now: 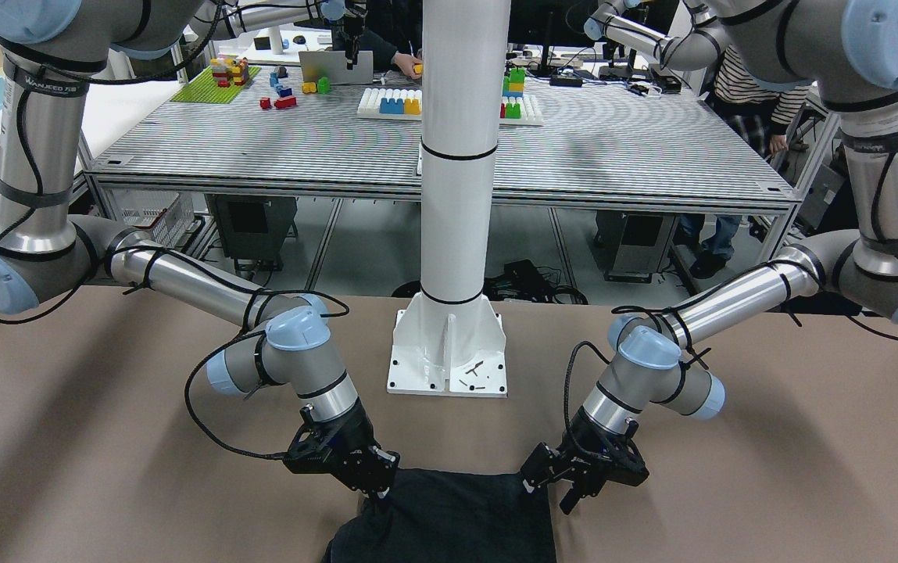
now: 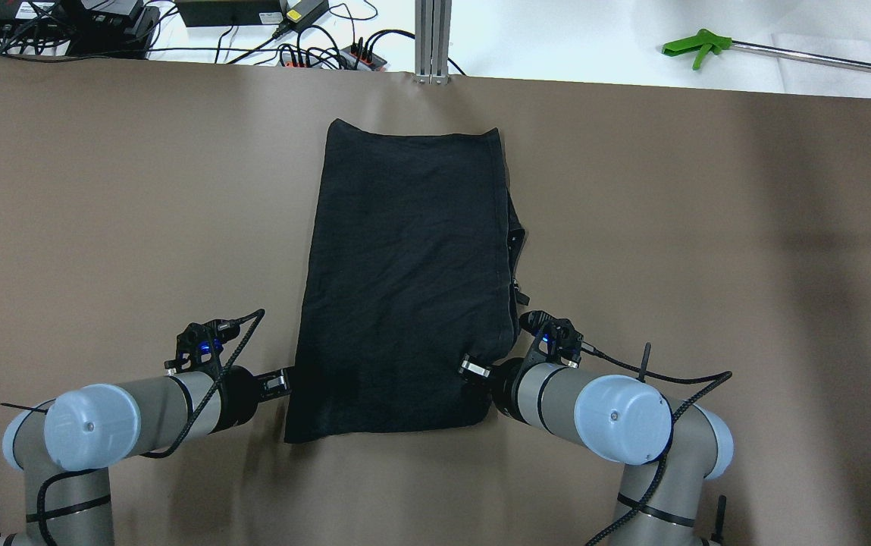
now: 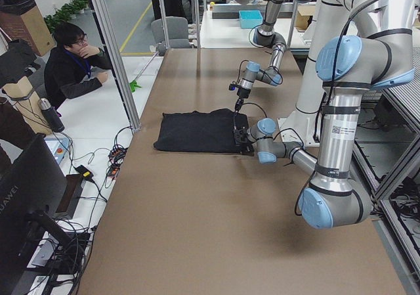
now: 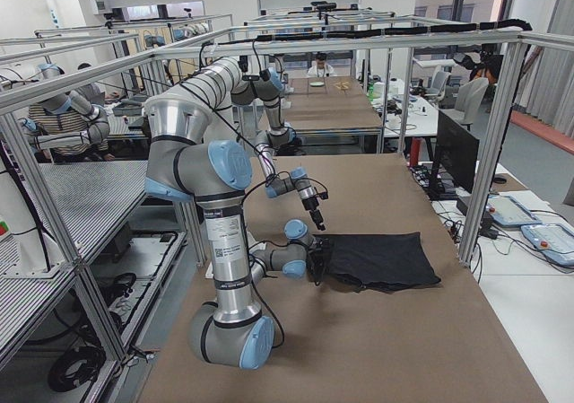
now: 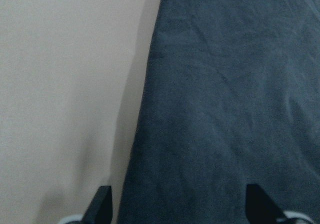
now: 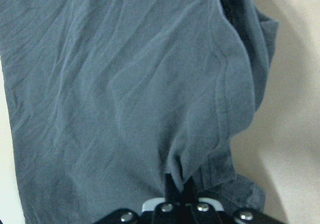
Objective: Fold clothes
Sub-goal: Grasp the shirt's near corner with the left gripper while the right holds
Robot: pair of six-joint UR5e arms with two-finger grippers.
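Note:
The black garment (image 2: 405, 280) lies flat in the middle of the brown table (image 2: 101, 227), long side running away from me, with a small fold sticking out on its right side (image 2: 515, 235). No white logo shows. My left gripper (image 2: 283, 383) is open at the near left corner. In the left wrist view its fingers (image 5: 102, 206) straddle the garment's left edge (image 5: 145, 109). My right gripper (image 2: 473, 371) is shut on the garment's near right edge. In the right wrist view (image 6: 180, 186) the fabric (image 6: 125, 84) bunches up between the closed fingertips. Both grippers also show in the front view, left (image 1: 566, 489) and right (image 1: 378, 489).
The white column base (image 1: 449, 352) stands on the table behind the grippers. A green-handled tool (image 2: 697, 49) and cables (image 2: 329, 49) lie beyond the table's far edge. A person (image 3: 72, 65) sits beyond that far edge.

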